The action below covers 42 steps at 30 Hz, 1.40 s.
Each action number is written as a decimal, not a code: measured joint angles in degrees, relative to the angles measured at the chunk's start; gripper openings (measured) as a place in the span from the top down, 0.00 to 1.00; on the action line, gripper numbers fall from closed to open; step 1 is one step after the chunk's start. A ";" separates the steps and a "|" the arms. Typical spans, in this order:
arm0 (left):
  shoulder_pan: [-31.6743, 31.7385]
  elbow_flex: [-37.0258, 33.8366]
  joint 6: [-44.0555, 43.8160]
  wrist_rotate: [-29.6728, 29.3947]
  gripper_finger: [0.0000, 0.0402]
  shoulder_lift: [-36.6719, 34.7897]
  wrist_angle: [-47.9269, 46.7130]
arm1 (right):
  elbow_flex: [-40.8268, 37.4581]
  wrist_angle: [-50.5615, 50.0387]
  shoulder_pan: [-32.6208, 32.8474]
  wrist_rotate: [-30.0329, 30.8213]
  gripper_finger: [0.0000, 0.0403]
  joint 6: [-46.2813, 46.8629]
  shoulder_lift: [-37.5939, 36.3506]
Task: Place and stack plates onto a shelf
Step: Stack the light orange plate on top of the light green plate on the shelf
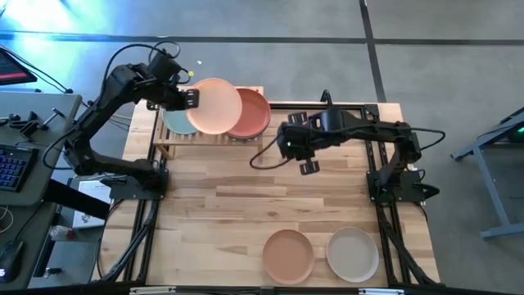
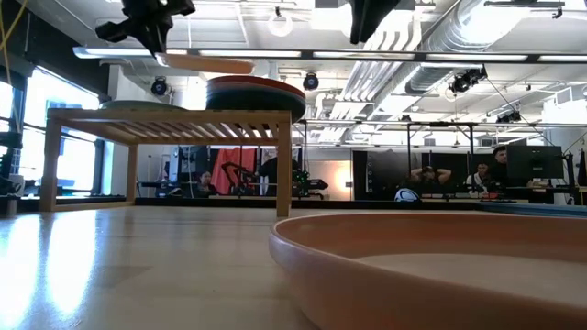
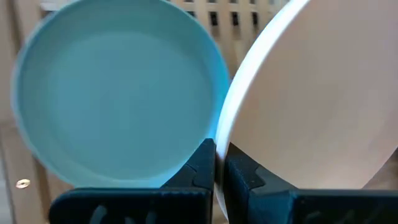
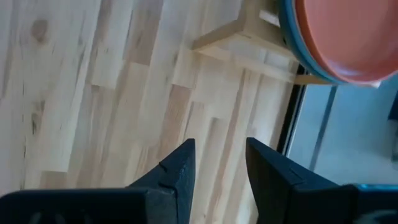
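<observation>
The big light-wood butcher-block worktop carries everything. At its far left stands the low light-wood shelf with a slatted top. On the right half of the shelf sits a stack of round matte plates with a terracotta red plate on top. On the left half lies a round pale plate, light blue by the high view. At the near edge of the worktop a round tan-orange plate and a round beige plate wait side by side. The left claw is clamped on the rim of a round peach plate and holds it flat in the air above the shelf, between the blue plate and the stack. The plate is held by one edge only, so it could tip or slip out if the arm jerks. It hangs partly over the stack, so letting go here could drop it crooked, half on the red plate, and it might slide off the shelf. It needs to be right over one pile first. The right claw hangs with its fingers apart and nothing in them, above the worktop just right of the shelf. If it swings toward the stack too soon, it could bump it.
</observation>
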 joint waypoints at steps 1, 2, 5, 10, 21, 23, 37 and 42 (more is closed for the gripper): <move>0.62 0.00 -0.05 -0.07 0.99 -0.16 -0.32 | 0.00 0.04 -0.83 -0.82 0.71 -0.03 0.00; 1.29 0.00 -0.17 0.03 0.99 -0.33 -0.58 | 0.00 0.04 -1.70 -2.04 0.70 -0.05 0.00; 3.76 0.00 -0.63 0.79 0.99 -1.56 -1.94 | 0.00 0.04 -4.09 -5.72 0.70 -0.20 0.00; 8.08 0.00 -1.63 0.54 0.99 -3.68 -4.77 | 0.00 0.06 -7.05 -7.54 0.71 -0.36 0.00; 17.06 0.00 -1.08 -0.45 0.99 -5.29 -8.21 | 0.00 -0.21 -8.86 -7.82 0.71 -2.80 0.00; 18.16 0.00 -0.28 -1.28 0.99 -5.14 -9.26 | 0.00 -0.36 -8.86 -8.05 0.71 -2.80 0.00; 21.57 -3.53 0.01 -2.57 0.99 -3.47 -10.16 | 0.00 -1.81 -8.86 -9.44 0.71 -2.82 0.00; 21.57 -5.75 -0.17 -1.37 0.99 -3.18 -10.10 | 0.00 -1.79 -8.86 -9.44 0.71 -3.61 0.00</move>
